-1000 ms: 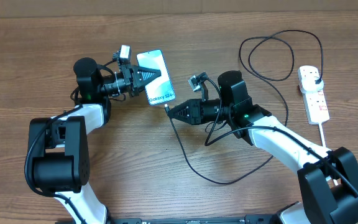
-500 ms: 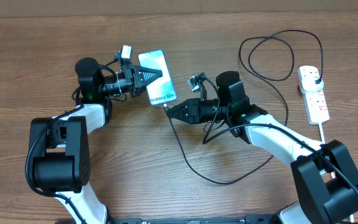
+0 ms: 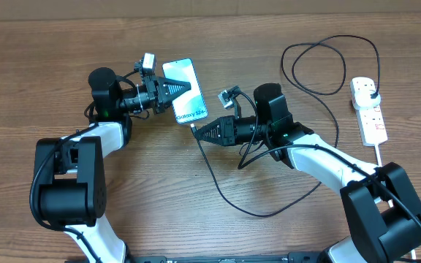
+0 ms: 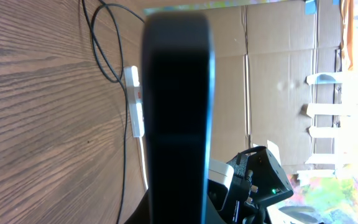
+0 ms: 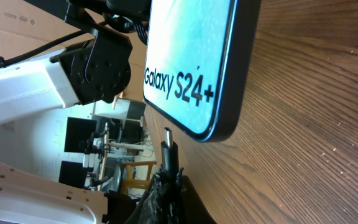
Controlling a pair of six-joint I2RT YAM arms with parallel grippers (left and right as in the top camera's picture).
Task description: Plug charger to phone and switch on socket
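The phone (image 5: pixel 191 56) before my right wrist camera bears the only wording I can read: "Galaxy S24+", in dark letters on its pale screen, close to the end nearest my camera. From overhead the same line shows small on that screen. Fine print on a cardboard box (image 5: pixel 5 15) behind is too small to read.

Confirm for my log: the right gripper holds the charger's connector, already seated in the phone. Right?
Not seated. The right wrist view shows the charger's connector, in the right gripper, just short of the phone.
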